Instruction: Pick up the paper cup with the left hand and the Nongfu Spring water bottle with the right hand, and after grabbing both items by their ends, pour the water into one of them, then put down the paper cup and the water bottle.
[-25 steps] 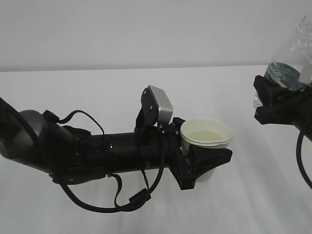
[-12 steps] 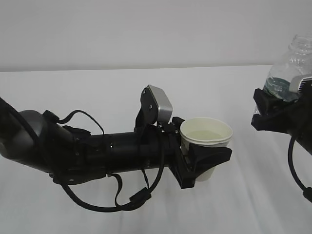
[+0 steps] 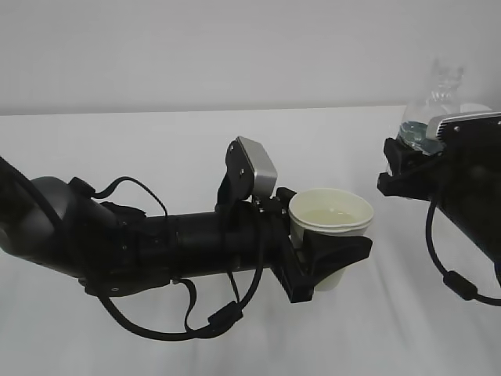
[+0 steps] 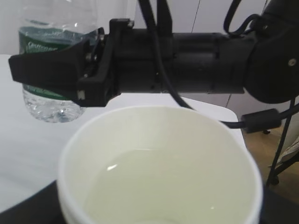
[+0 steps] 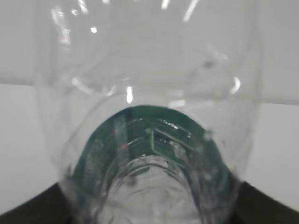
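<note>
The bottle [image 3: 432,110] has moved over the last second: it sat tilted at the far right edge of the exterior view, then stood straighter, and now it has come in leftward and lower, its neck blurred against the wall. The right gripper [image 3: 411,160] is closed around its green label band, low on the body, and the left wrist view shows the same clamp with the bottle's rounded base hanging below the jaws. The cup [image 3: 331,227] has not shifted at all; the left gripper [image 3: 329,254] holds it around its upper wall, upright and off the counter [image 3: 156,149], well apart from the bottle. Water [image 4: 159,186] fills the lower part of the cup, clear and level in the left wrist view. Seen through the bottle from the right wrist view, the body above the label looks mostly empty, though how much liquid is left cannot be told. Taken together, the pour appears done, and the bottle's return toward upright looks like the start of the setting-down step. What remains is to lower both things to the counter and release them; the cup wants a level descent, since it carries water and its paper wall may give under the jaws.
</note>
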You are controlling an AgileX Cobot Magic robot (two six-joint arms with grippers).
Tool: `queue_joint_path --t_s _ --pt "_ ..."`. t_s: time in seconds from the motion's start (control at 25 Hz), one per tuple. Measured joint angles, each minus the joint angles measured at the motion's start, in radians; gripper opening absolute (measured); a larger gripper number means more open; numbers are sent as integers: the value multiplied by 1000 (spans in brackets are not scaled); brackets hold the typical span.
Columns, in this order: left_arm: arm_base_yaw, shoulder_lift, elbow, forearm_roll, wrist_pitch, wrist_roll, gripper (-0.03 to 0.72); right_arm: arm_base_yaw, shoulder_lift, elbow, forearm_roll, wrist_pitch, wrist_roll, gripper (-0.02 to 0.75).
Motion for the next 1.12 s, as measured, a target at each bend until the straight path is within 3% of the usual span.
queue_joint_path --t_s 1.12 --pt "0 0 0 -10 12 52 470 0 272 -186 0 -4 6 404"
